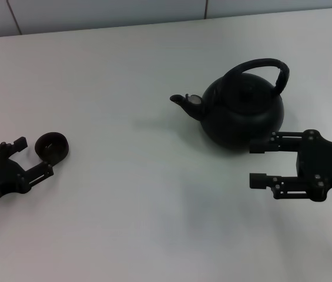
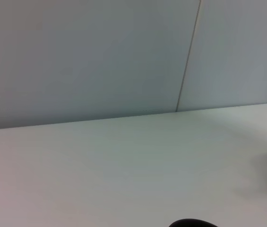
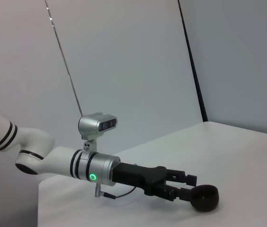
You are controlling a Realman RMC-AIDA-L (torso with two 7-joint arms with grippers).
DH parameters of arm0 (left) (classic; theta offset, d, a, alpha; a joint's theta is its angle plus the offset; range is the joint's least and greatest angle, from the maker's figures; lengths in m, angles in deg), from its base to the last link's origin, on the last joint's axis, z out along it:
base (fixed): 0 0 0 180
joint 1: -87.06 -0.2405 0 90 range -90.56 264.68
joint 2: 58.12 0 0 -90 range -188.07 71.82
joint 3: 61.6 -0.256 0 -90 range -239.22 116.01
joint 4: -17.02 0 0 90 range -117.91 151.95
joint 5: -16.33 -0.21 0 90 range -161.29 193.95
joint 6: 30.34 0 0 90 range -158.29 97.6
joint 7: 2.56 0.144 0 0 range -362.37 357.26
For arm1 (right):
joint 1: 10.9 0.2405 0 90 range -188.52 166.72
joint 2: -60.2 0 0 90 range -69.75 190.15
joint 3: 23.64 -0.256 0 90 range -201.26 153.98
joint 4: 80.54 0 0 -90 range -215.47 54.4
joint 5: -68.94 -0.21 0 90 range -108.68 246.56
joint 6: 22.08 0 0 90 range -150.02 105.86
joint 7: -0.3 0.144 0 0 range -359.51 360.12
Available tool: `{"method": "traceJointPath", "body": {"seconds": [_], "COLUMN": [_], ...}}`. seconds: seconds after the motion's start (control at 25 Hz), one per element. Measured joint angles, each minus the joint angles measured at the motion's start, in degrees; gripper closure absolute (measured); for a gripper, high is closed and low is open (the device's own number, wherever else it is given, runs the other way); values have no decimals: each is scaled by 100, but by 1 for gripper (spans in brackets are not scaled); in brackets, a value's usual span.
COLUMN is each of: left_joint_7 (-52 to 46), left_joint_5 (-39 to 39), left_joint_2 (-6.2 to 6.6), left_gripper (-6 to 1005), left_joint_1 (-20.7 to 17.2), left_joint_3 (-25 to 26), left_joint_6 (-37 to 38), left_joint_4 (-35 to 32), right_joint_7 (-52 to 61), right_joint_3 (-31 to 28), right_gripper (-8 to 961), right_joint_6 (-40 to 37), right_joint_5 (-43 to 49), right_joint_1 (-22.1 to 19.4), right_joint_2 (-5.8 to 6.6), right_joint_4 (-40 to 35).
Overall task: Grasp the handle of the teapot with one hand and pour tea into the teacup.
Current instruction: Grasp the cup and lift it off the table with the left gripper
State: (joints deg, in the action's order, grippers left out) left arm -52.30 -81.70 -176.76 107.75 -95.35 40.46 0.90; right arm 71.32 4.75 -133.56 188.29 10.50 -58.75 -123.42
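Seemingly about to steady it for the pour, the left gripper (image 1: 35, 157) nears the teacup (image 1: 52, 147) (fingers apart); the right gripper (image 1: 257, 161), open, waits beside the teapot (image 1: 242, 108).

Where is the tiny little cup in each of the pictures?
Head view: the teacup sits on the table's left side, just past the left gripper's open fingers.
Left wrist view: only a dark rim peeks in at the bottom edge, probably the cup.
Right wrist view: the cup is at the bottom, at the left gripper's fingertips.
Shared landmark: the white table.
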Motion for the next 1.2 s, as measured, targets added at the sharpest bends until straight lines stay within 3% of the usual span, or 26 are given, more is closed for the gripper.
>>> {"method": "traceJointPath", "body": {"seconds": [1.2], "left_joint_7": [0], "left_joint_5": [-14], "left_joint_2": [-8], "left_gripper": [187], "left_joint_1": [157], "left_joint_3": [-132], "left_joint_6": [-315], "left_joint_4": [128], "right_joint_7": [0], "right_joint_3": [0], "right_gripper": [271], "right_joint_6": [-26], "right_joint_5": [-3], "right_joint_1": [40], "right_joint_2": [3], "right_joint_4": [70]}}
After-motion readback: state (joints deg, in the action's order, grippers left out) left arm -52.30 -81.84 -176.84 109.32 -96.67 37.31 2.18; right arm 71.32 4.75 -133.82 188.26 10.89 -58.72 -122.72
